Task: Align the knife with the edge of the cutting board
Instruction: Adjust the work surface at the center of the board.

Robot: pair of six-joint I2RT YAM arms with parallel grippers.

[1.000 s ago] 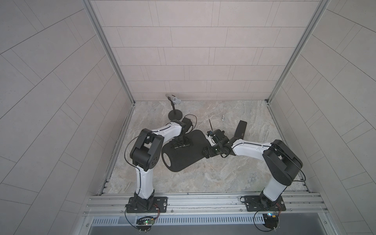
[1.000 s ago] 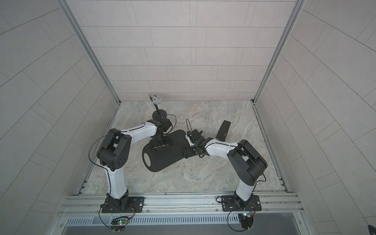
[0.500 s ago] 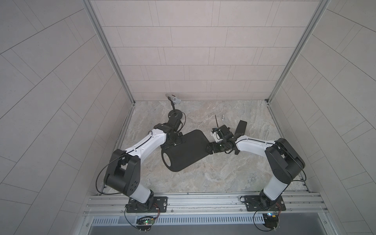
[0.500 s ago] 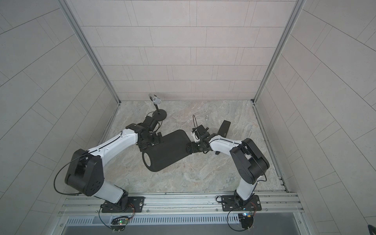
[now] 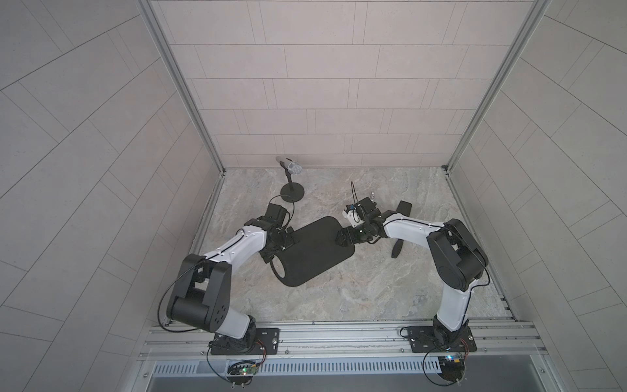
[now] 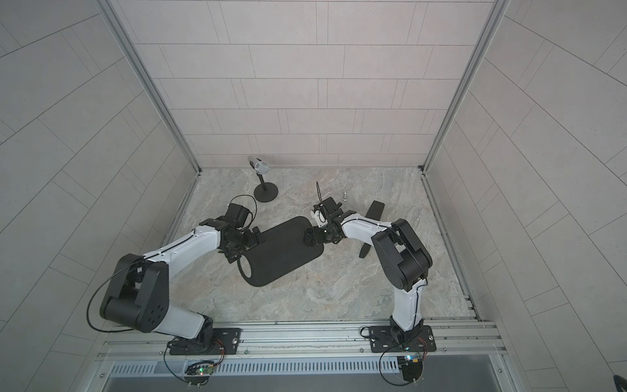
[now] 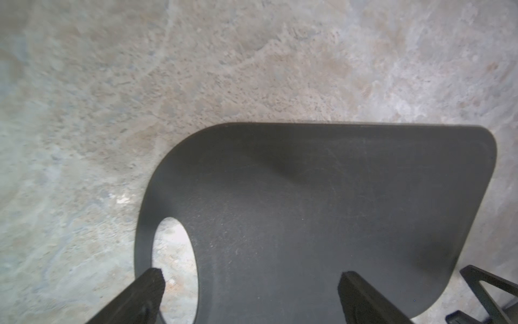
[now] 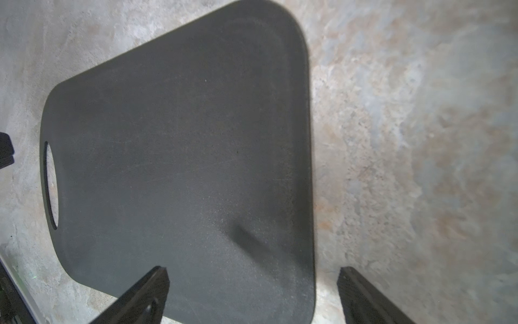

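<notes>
Cutting board: the cutting board (image 5: 314, 256) lies flat on the table (image 5: 373, 288), in the centre of both top views, turned diagonal, with its oval hole toward the lower left
Knife: the knife (image 5: 403, 208) lies right of centre in both top views, well apart from the board; the right forearm crosses over its middle, so only the blade end and the handle end show
Left gripper: the left gripper (image 7: 249, 276) has its fingers spread apart and holds nothing; it is low over the hole end of the board
Right gripper: the right gripper (image 8: 252, 272) is also wide apart and empty; in its wrist view one finger is over the board and the other over the bare table, so it straddles the board's edge
Task state: I judge the alignment as not yet begun, because no gripper is at the knife
Risk, board: a low finger may push the board and turn it, and then the target edge changes
Risk, knife: the right forearm passes just above the knife, so a low pull-back may drag it
Risk, grasp: the blade lies flat and thin on the stone, so fingers may slip; the handle seems the safer place
Risk, seeing: knife, board and fingers are all black, easy to confuse
Count: one knife, one board, two grippers, one microphone stand (image 5: 291, 194), one small metal piece (image 5: 372, 194)
</notes>
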